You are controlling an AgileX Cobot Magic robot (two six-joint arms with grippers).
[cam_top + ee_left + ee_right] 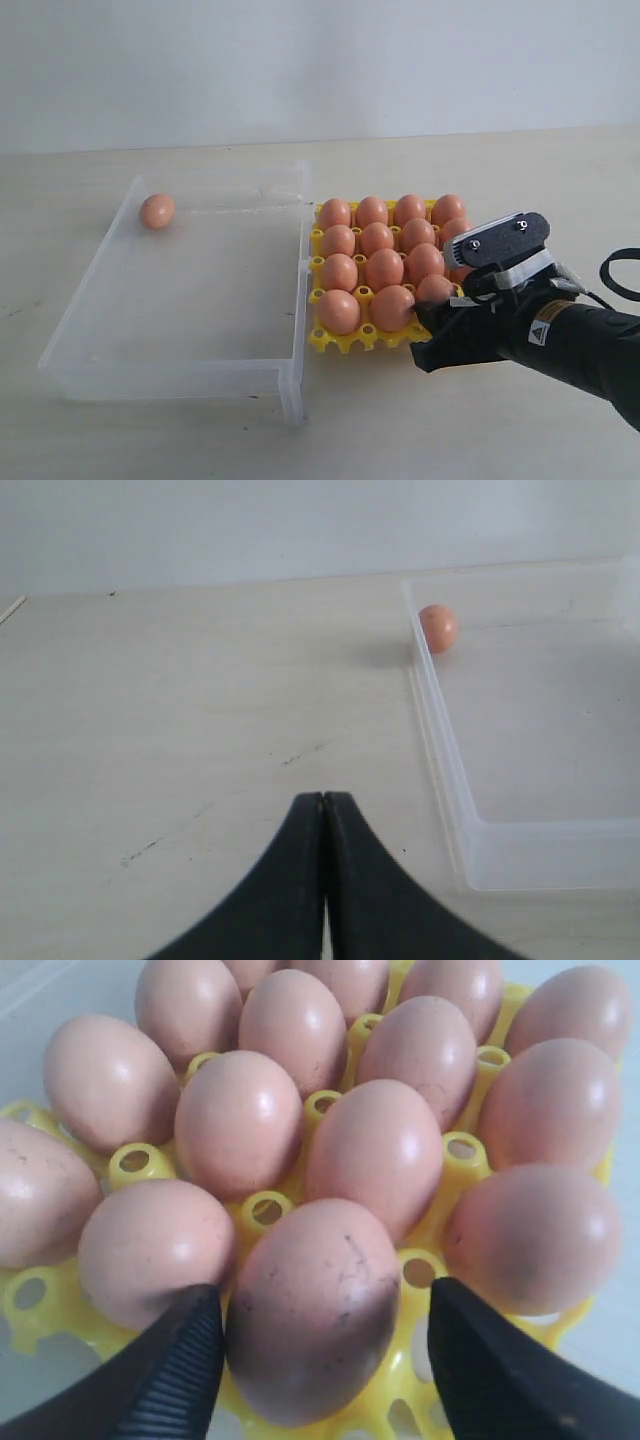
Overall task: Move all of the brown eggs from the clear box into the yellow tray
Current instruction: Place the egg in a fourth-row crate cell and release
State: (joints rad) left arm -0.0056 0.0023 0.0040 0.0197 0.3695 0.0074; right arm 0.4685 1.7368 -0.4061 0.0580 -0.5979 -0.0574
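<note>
The left gripper (322,802) hangs over the bare table (180,710) beside the clear box (92,290), its fingers pressed together on nothing. One brown egg (157,211) lies in the box's far left corner. The yellow tray (345,343) stands against the box's right wall, with brown eggs (385,268) seated in its cups. At the tray's near right corner the right gripper (320,1305) straddles a seated front-row egg (310,1250), fingers spread wide.

The right arm (585,345) reaches in low from the right, its black forearm sloping down to the wrist. The right gripper (428,335) points left with its fingers (175,1370) spread wide apart. The left gripper (322,805) has its two black fingers pressed together.
</note>
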